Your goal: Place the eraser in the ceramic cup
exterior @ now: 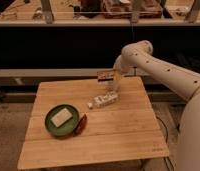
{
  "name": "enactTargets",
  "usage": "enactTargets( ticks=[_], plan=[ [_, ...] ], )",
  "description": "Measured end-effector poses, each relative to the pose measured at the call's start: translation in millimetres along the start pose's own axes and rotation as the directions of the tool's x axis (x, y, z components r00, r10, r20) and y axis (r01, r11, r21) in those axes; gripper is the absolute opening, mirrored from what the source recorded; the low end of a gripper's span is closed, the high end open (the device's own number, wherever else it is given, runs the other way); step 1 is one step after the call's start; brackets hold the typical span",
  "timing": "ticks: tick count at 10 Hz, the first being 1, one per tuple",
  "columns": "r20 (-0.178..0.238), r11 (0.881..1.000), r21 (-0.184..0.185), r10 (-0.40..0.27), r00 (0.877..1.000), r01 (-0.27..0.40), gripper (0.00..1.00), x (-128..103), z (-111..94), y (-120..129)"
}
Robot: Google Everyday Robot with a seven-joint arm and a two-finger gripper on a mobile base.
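The eraser, a small dark block with an orange-red band, is held just above the table's far edge. My gripper comes down from the pale arm on the right and is shut on the eraser. A small off-white shape stands just below the gripper, at the right end of the white carton. It looks like the ceramic cup, but I cannot tell for sure.
A white boxy carton lies on the wooden table near the middle. A green round plate with a pale white slab sits at the left. A small red object lies beside the plate. A pale grey railing runs behind the table.
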Motion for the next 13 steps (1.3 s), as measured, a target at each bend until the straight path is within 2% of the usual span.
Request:
enactTargets(
  ticks=[2, 6, 10, 13],
  plan=[
    [0.043, 0.999, 0.011, 0.042, 0.998, -0.043, 0.14, 4.3, 0.0, -8.3],
    [0.048, 0.999, 0.013, 0.052, 0.997, -0.053, 0.14, 3.1, 2.2, -9.4],
    [0.002, 0.995, 0.037, 0.098, 0.995, -0.098, 0.14, 14.4, 3.2, -16.4],
    [-0.044, 0.984, 0.053, 0.171, 0.984, -0.169, 0.14, 31.0, 5.6, -32.5]
  ],
)
